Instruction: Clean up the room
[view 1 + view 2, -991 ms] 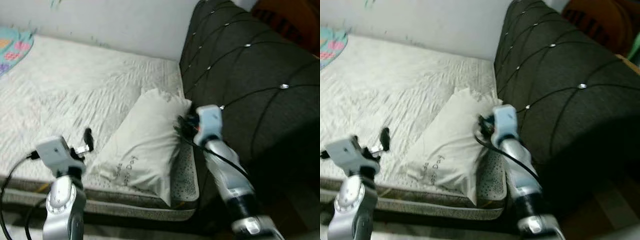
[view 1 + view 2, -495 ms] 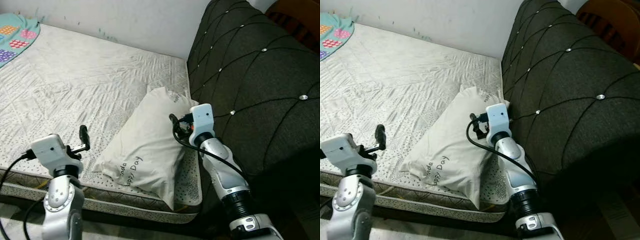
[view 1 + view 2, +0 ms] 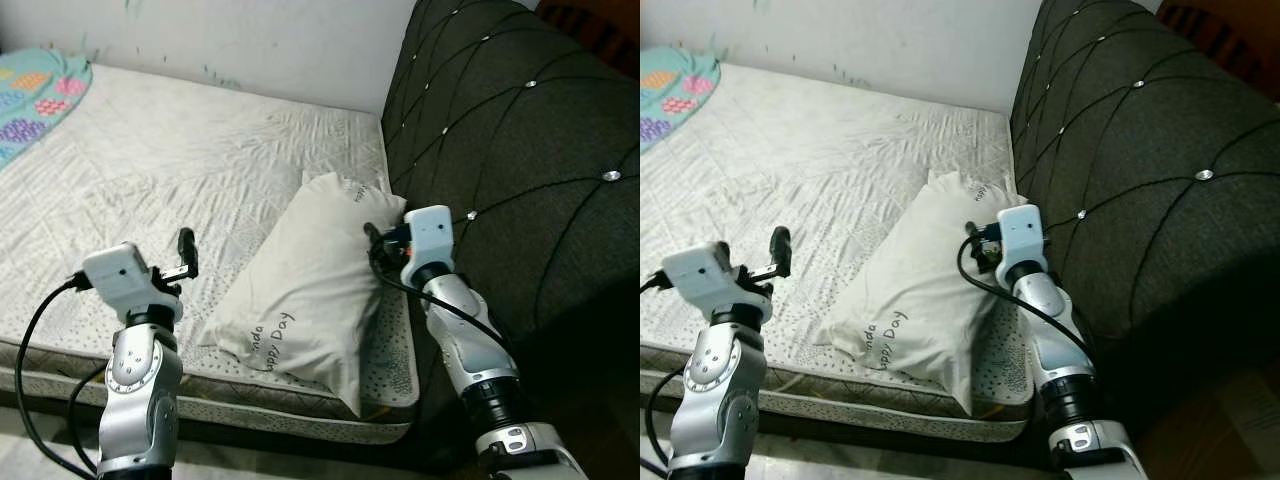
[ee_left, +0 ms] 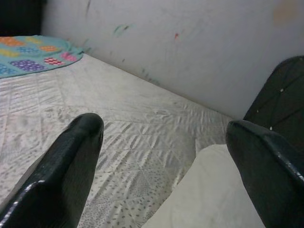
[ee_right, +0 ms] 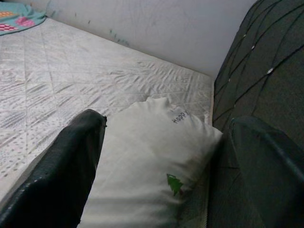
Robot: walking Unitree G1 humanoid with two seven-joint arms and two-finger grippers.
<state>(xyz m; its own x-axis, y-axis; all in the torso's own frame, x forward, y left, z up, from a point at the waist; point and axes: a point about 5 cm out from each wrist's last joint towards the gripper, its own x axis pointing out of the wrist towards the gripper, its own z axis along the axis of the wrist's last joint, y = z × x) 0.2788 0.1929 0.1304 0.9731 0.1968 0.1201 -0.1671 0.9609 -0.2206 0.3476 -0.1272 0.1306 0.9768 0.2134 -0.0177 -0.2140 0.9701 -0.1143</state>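
On pillow (image 3: 310, 290): "Happy Day" txt.

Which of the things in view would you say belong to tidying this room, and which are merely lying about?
Part of the job:
white pillow
left gripper, open, above the mattress
right gripper, open, over the pillow

Just there:
dark tufted headboard
patterned blanket
wall

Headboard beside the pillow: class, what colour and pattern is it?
The headboard is dark grey, diamond-tufted with shiny studs; the right eye view shows it best.
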